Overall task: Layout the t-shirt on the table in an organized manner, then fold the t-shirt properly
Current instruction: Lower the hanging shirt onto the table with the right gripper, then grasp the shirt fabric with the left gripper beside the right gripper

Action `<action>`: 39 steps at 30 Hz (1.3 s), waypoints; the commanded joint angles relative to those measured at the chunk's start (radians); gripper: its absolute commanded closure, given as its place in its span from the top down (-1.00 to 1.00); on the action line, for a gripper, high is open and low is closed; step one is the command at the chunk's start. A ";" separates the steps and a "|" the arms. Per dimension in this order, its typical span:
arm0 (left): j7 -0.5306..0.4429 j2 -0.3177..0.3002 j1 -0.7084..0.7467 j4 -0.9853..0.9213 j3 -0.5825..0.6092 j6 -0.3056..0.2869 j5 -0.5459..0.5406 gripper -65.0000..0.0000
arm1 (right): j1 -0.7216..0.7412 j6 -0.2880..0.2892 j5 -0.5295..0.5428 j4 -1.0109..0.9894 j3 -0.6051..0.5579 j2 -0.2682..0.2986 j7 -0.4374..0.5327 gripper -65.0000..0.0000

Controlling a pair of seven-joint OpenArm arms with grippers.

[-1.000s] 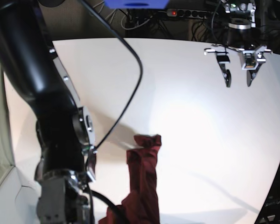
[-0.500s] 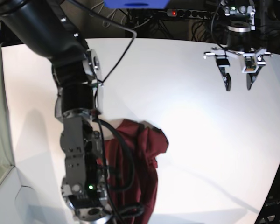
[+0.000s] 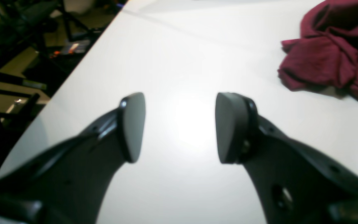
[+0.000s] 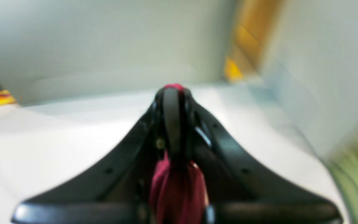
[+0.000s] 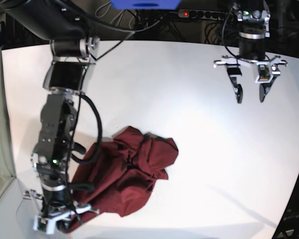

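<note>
Base view: the right gripper (image 5: 57, 223) is clamped on a corner of the t-shirt (image 5: 124, 172), bunched on the near-left counter (image 5: 199, 129). The thin pinch could slip. The left gripper (image 5: 249, 92), fingers apart, hangs empty far right. The blurred wrist view hides how much cloth is caught.

The t-shirt (image 5: 127, 174) lies bunched on the table (image 5: 189, 99), near its front-left edge.
</note>
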 commanded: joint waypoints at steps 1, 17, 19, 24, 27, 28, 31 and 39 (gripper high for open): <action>-0.036 -0.004 -0.015 0.016 0.011 0.004 -0.003 0.07 | 0.020 -0.004 0.002 0.040 0.032 0.008 0.043 -1.00; 0.106 -0.010 -0.147 0.016 0.103 0.002 -0.003 0.07 | -0.381 -0.002 0.008 0.098 0.180 0.005 0.040 -0.08; 0.106 -0.012 -0.182 0.013 0.138 0.002 0.001 0.07 | -0.405 -0.002 0.008 0.100 0.181 0.005 0.041 0.07; 0.181 -0.003 -0.352 -0.076 0.247 0.005 0.001 0.07 | -0.459 -0.001 0.008 0.171 0.181 0.005 0.041 0.14; 0.251 -0.003 -0.480 -0.174 0.319 0.010 -0.001 0.07 | -0.488 0.001 0.008 0.214 0.180 0.005 0.041 0.14; 0.262 -0.003 -0.524 -0.215 0.351 0.010 -0.001 0.07 | -0.499 0.001 0.008 0.224 0.178 0.004 0.041 0.14; 0.264 0.002 -0.618 -0.323 0.437 0.010 0.001 0.07 | -0.522 0.001 0.008 0.249 0.178 -0.012 0.041 0.14; 0.261 0.050 -0.819 -0.631 0.586 0.008 0.002 0.06 | -0.576 0.001 0.006 0.290 0.177 -0.015 0.041 0.14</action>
